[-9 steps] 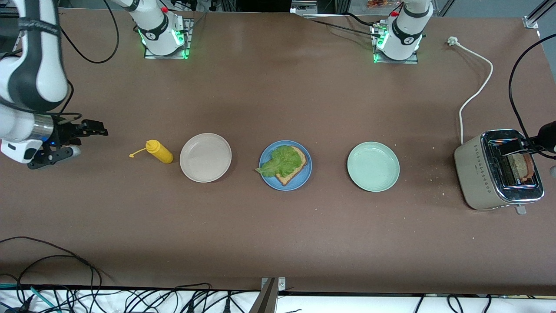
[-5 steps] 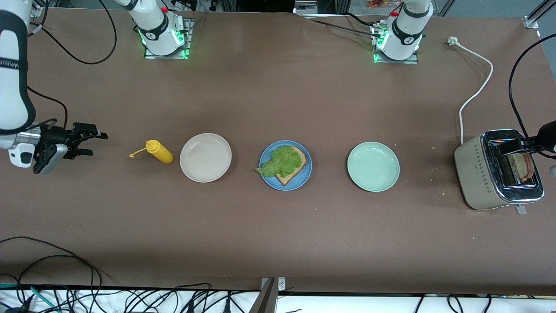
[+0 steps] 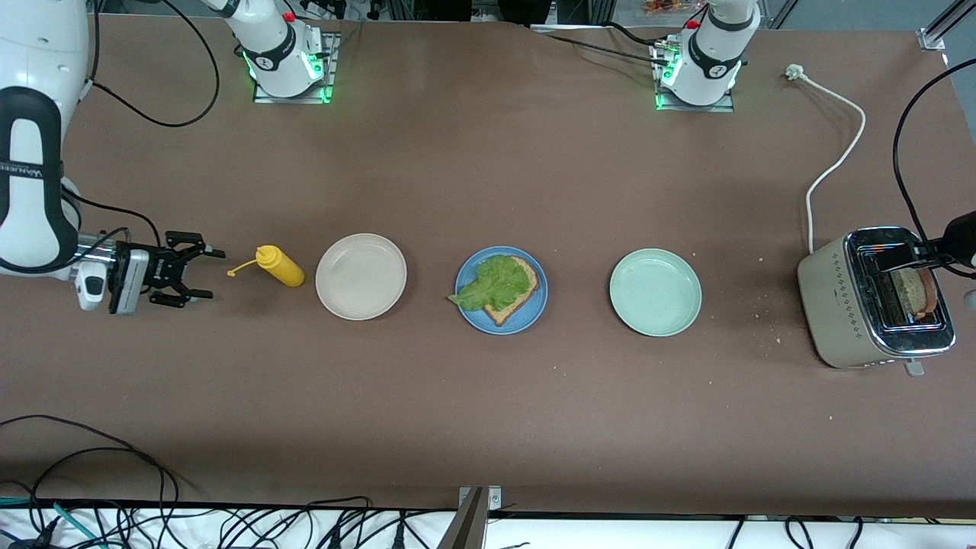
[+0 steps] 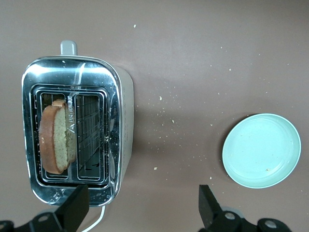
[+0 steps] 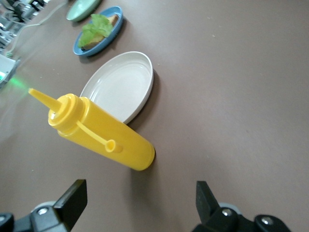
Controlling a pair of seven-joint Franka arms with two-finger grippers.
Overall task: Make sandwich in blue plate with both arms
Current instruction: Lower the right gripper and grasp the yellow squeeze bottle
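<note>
The blue plate (image 3: 476, 320) lies mid-table and carries one speckled brown bread slice (image 3: 521, 297) with a ruffled green lettuce leaf (image 3: 492, 284) on top. Another bread slice (image 4: 55, 137) stands in a slot of the silver toaster (image 3: 831, 297) at the left arm's end of the table. My left gripper (image 4: 142, 212) hangs open over the toaster's edge with nothing between its fingers. My right gripper (image 3: 213, 272) is open and empty, held low and slanted downward, pointing at the yellow squeeze bottle (image 3: 280, 266) from the right arm's end of the table.
A beige plate (image 3: 361, 276) lies between the yellow bottle and the blue plate. A pale green plate (image 3: 655, 292) lies between the blue plate and the toaster. The toaster's white cord (image 3: 835, 152) runs toward the left arm's base. Crumbs dot the table near the toaster.
My right arm has swung round and brought its open gripper closer to the yellow bottle, now facing it. The left gripper and everything on the table stayed put.
</note>
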